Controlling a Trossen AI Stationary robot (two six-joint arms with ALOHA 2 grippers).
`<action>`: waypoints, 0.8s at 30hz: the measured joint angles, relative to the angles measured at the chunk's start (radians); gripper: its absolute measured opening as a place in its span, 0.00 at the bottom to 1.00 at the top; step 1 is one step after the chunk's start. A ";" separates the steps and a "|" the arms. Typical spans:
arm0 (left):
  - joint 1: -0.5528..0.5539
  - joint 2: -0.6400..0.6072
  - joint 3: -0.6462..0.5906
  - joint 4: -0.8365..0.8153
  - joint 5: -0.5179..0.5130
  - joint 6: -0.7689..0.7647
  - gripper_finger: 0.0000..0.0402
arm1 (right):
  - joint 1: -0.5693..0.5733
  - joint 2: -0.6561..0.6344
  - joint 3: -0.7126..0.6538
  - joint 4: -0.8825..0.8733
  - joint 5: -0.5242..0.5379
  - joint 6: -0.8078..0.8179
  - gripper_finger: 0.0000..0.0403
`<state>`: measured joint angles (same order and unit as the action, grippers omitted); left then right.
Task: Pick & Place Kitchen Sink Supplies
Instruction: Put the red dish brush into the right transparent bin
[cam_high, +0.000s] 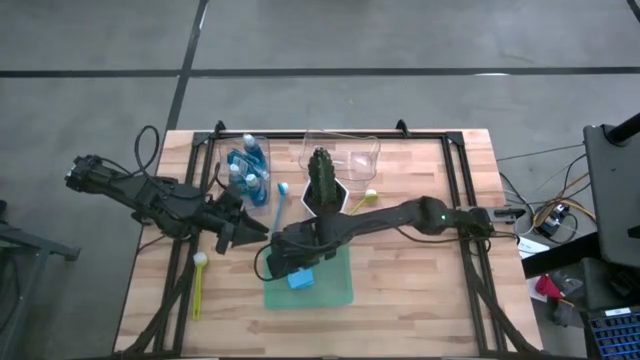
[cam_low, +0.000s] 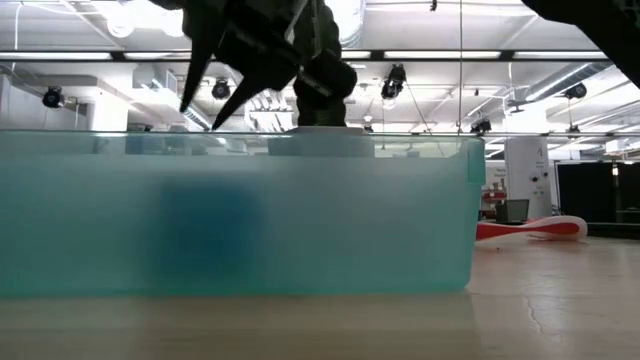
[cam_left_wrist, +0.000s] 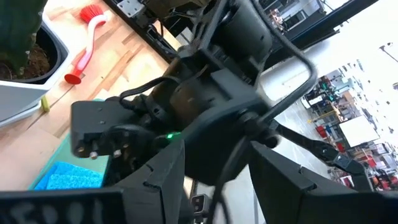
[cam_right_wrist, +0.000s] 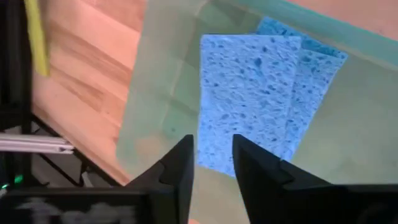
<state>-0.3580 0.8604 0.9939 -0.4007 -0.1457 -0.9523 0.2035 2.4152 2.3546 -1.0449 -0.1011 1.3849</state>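
Observation:
Two flat light-blue sponges (cam_right_wrist: 249, 93) lie overlapping on the floor of a translucent green tray (cam_high: 335, 290). They also show in the high view as the sponges (cam_high: 303, 279). My right gripper (cam_right_wrist: 213, 162) hovers just above their near end, open by a narrow gap and touching nothing. My left gripper (cam_high: 250, 235) waits open beside the tray's left far corner, facing the right arm's wrist. Small blue soap bottles (cam_high: 250, 165) stand in a clear bin at the far side. A blue brush (cam_high: 280, 203) and a yellow brush (cam_high: 198, 285) lie flat on the table.
A cactus in a white pot (cam_high: 322, 178) stands just beyond the tray, with a second clear bin (cam_high: 345, 152) behind it. Another yellow brush (cam_high: 360, 200) lies right of the pot, and a pink brush (cam_left_wrist: 87, 40) lies further right. The table's near right shows bare wood.

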 joint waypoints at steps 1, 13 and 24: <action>0.000 0.000 0.000 0.000 0.002 0.001 0.42 | 0.001 -0.006 0.001 -0.008 0.003 0.000 0.29; 0.000 -0.002 0.000 -0.006 0.044 0.041 0.42 | 0.106 -0.133 0.003 -0.118 0.134 0.014 0.36; 0.003 -0.012 0.000 0.034 0.051 0.059 0.42 | 0.161 -0.252 0.001 -0.516 0.231 0.197 0.31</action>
<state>-0.3553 0.8488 0.9939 -0.3672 -0.0948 -0.8934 0.3642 2.1631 2.3553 -1.5605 0.1301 1.5822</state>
